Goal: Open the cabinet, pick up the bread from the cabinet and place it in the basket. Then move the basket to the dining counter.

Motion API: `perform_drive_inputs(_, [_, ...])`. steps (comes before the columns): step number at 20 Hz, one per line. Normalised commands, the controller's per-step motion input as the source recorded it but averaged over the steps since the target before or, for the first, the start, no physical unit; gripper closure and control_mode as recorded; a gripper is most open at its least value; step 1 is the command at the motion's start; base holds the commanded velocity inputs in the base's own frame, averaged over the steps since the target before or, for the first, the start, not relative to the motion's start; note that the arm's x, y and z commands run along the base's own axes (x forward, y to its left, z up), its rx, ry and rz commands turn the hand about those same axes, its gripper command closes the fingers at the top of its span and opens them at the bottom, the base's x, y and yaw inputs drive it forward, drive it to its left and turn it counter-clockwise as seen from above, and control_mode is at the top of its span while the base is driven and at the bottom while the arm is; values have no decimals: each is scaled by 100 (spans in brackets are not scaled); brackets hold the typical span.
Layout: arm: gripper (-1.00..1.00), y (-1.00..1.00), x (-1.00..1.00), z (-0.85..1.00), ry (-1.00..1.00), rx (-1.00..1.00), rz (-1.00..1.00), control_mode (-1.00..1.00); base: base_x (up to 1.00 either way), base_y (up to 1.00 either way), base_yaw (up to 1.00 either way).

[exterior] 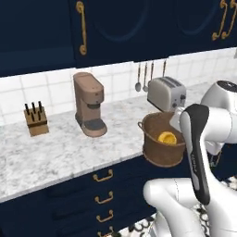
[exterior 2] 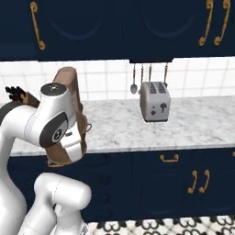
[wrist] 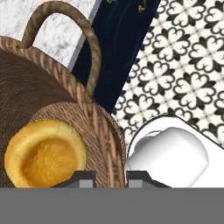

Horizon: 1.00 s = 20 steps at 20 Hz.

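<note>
— Navy cabinets (exterior: pixel 115 28) with curved brass handles hang over a white tiled wall and a veined marble worktop (exterior: pixel 55 143). What stands on it?

— From the left base view: a wooden knife block (exterior: pixel 36 119) at the left, a brown coffee machine (exterior: pixel 89 104) beside it, and a silver toaster (exterior: pixel 165 94) further right under four hanging utensils (exterior: pixel 144 77). The cabinet doors look closed.

— And the basket?

— The basket (exterior: pixel 160 140) is at the worktop's front edge, its body overhanging the navy drawer fronts (exterior: pixel 104 200). Whether its base touches the marble, I cannot tell. The white arm's wrist is right beside its rim on the right.

— Is the bread in it?

— Yes. The bread (exterior: pixel 167 137) lies inside the basket, orange-yellow, on the woven bottom. In the hand view it sits low and left, with a dimpled top.

— What is the gripper doing?

— The gripper (wrist: pixel 110 178) has its two dark tips close together, pinching the woven rim wall of the basket between them. One loop handle (wrist: pixel 65 39) arches up just above that spot. Past the rim, patterned black-and-white floor tiles (wrist: pixel 183 70) show below.

— From the right base view?

— The arm covers most of the basket; only brown weave shows around the elbow, with the toaster well to the right.
</note>
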Motion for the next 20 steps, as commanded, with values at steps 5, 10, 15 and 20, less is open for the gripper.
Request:
perform_drive_inputs(5, [100,0,0,0,0,0,0,100,15,-100,-58])
perform_drive_inputs(10, [100,0,0,0,0,0,0,100,5,-98,-74])
perform_drive_inputs(15, [100,0,0,0,0,0,0,100,1,-82,-80])
perform_drive_inputs(20, [100,0,0,0,0,0,0,100,2,-46,-82])
